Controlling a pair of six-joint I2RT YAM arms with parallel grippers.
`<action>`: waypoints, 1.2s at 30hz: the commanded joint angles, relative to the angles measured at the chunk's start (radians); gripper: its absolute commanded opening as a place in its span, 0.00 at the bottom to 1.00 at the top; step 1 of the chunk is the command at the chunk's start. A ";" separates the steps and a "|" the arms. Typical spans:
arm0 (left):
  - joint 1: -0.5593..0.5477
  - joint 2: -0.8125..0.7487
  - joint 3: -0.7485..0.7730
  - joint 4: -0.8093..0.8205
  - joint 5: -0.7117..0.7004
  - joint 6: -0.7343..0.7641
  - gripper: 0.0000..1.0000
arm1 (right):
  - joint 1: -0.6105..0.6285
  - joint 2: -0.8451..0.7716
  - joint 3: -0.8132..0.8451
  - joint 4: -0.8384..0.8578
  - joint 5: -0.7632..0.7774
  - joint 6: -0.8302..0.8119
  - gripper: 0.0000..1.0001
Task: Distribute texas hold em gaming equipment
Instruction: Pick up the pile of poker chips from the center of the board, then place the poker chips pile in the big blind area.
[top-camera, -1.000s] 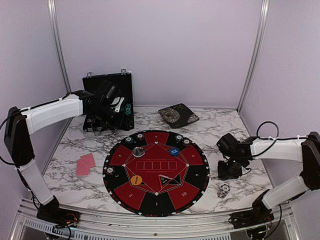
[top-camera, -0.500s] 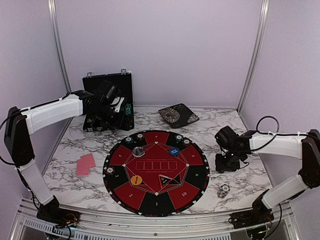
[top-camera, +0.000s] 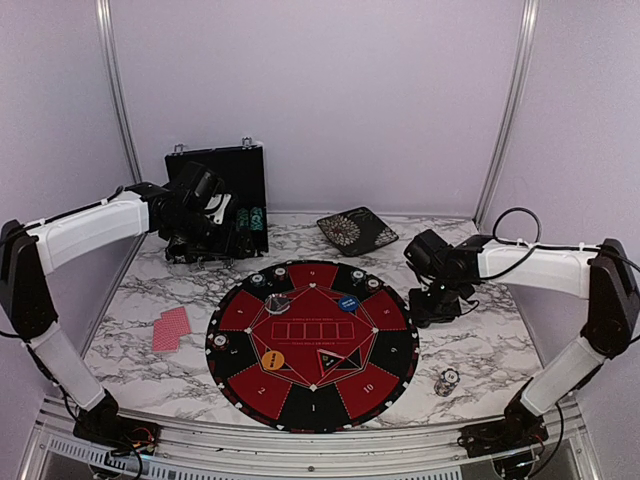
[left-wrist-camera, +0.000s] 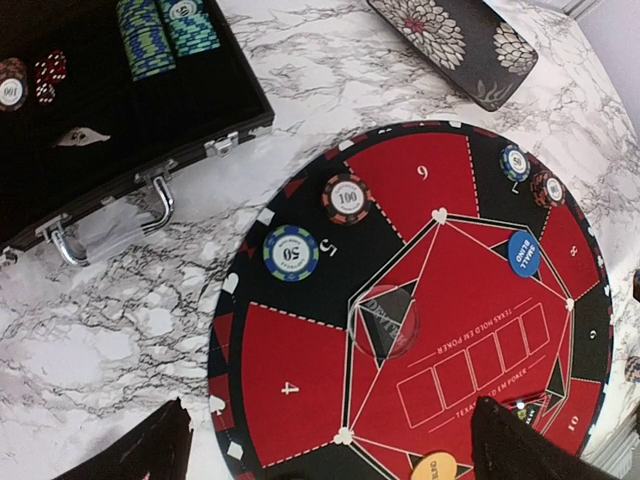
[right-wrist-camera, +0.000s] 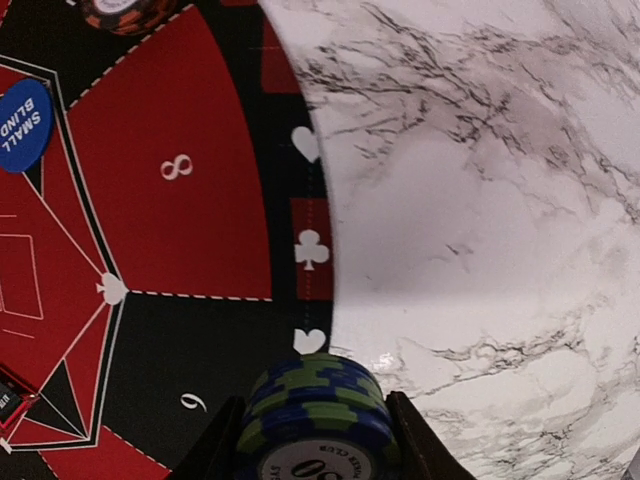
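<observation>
My right gripper (right-wrist-camera: 316, 445) is shut on a short stack of green-and-blue poker chips (right-wrist-camera: 315, 395), held just over the mat's right rim by sector 9; from above this gripper (top-camera: 433, 304) hangs beside the mat. The left gripper (left-wrist-camera: 335, 450) is open and empty, high above sector 4, near the case in the top view (top-camera: 205, 232). On the mat lie a green 50 chip (left-wrist-camera: 291, 252), a red 100 chip (left-wrist-camera: 347, 198), a blue disc (left-wrist-camera: 523, 252), a clear disc (left-wrist-camera: 384, 320) and an orange disc (top-camera: 272, 359). Red-backed cards (top-camera: 171, 328) lie left of the mat.
The round red-and-black mat (top-camera: 262, 385) fills the table's middle. A black hinged case (top-camera: 250, 170) with chip stacks (left-wrist-camera: 160, 35) stands open at the back left. A patterned dark box (top-camera: 357, 231) lies at the back. A small chip stack (top-camera: 447, 381) sits front right.
The right arm has carried its chip stack left and away from me, up to the mat's right rim. The left arm has drawn back slightly to the left.
</observation>
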 joint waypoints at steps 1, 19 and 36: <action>0.043 -0.090 -0.083 0.009 0.038 -0.020 0.99 | 0.058 0.079 0.121 -0.037 0.022 -0.025 0.21; 0.199 -0.401 -0.462 0.086 0.090 -0.086 0.99 | 0.305 0.625 0.833 -0.173 0.002 -0.105 0.19; 0.242 -0.461 -0.547 0.114 0.118 -0.078 0.99 | 0.433 0.943 1.275 -0.226 -0.061 -0.124 0.19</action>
